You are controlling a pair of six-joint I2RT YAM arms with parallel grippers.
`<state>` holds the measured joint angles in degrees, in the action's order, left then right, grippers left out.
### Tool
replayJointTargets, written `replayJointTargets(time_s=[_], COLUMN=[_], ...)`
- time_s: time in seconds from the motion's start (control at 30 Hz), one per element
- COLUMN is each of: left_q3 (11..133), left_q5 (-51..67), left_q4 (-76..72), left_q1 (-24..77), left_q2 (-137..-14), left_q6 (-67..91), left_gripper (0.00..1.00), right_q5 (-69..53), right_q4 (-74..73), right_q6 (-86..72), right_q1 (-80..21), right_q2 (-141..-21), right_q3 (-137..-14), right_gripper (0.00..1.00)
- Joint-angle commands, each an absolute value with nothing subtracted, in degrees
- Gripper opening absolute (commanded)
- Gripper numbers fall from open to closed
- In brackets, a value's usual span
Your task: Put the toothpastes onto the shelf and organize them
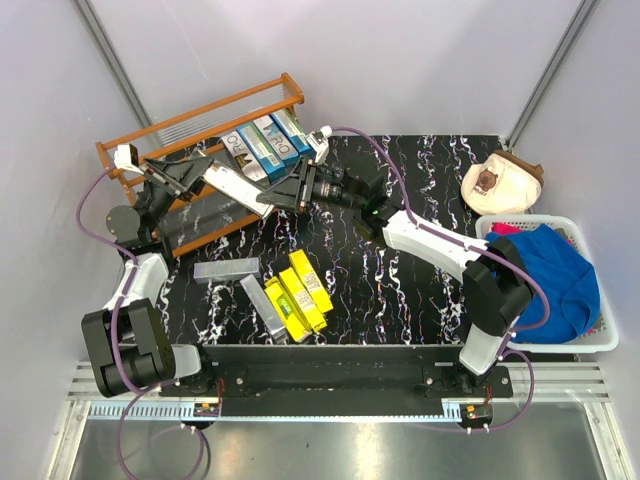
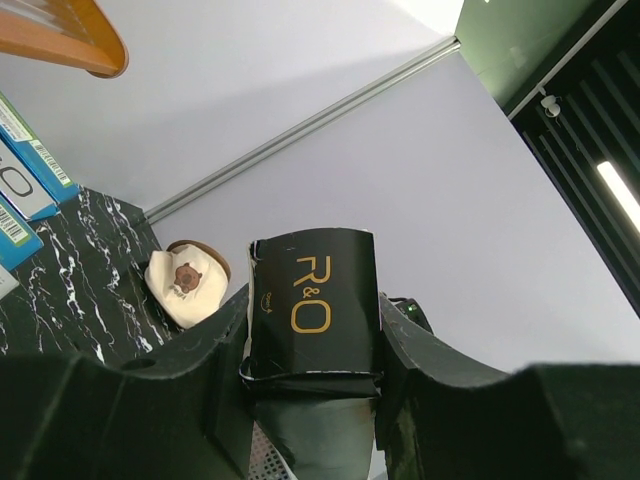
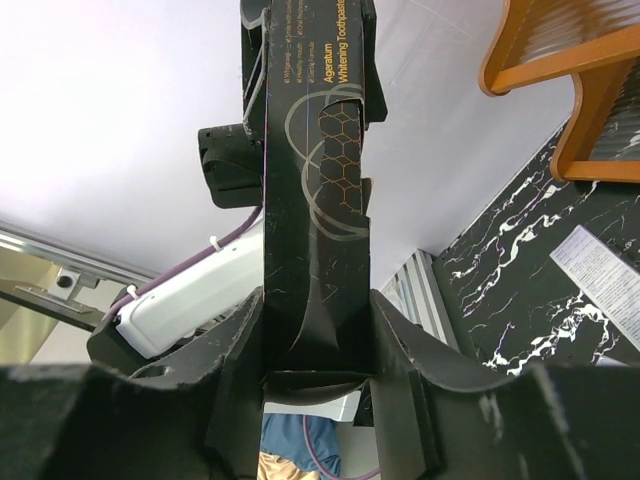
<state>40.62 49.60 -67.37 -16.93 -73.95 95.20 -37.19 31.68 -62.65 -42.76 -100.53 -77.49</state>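
Left fingers [image 2: 215, 390], right fingers [image 3: 235, 375] on toothpaste [image 2: 315, 300]

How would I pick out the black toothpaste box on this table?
Start at the orange wooden shelf at the table's far left. Just in front, the left hand and right hand grip one long box between them. It is the only black one, lettered in gold; the rest are blue, yellow or grey.

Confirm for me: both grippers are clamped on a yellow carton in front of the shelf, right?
Not quite: it is a black carton, not a yellow one. The left wrist view shows the left gripper clamped on its gold-lettered end, and the right wrist view shows the right gripper clamped on it too. The yellow cartons lie loose on the table.
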Motion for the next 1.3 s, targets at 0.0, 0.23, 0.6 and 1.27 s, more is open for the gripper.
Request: replayJointTargets(time_s=[0.0, 0.23, 0.6, 1.27], left_q3=[40.43, 44.64, 63.88, 68.20], left_q5=[47.55, 50.54, 26.39, 5.01], left_q4=[-68.91, -50.44, 18.85, 29.53], left_q1=[-17.23, -17.31, -17.23, -16.53], left_q2=[-72.69, -69.44, -61.70, -57.83], left_q6=[91.58, 80.45, 34.55, 24.17], left_gripper=[0.44, 0.86, 0.99, 0.99], right_q5=[-40.34, -39.38, -34.02, -33.14], right_q4=[36.30, 33.58, 21.89, 20.91], right_q6=[-63.72, -61.88, -55.81, -59.67], right_q1=[-43.68, -43.68, -43.59, -43.86], right_q2=[-98.70, -97.74, -95.10, -104.14], right_q3=[-78.40, -79.01, -77.96, -80.24], right_gripper=[0.35, 0.31, 0.26, 0.24])
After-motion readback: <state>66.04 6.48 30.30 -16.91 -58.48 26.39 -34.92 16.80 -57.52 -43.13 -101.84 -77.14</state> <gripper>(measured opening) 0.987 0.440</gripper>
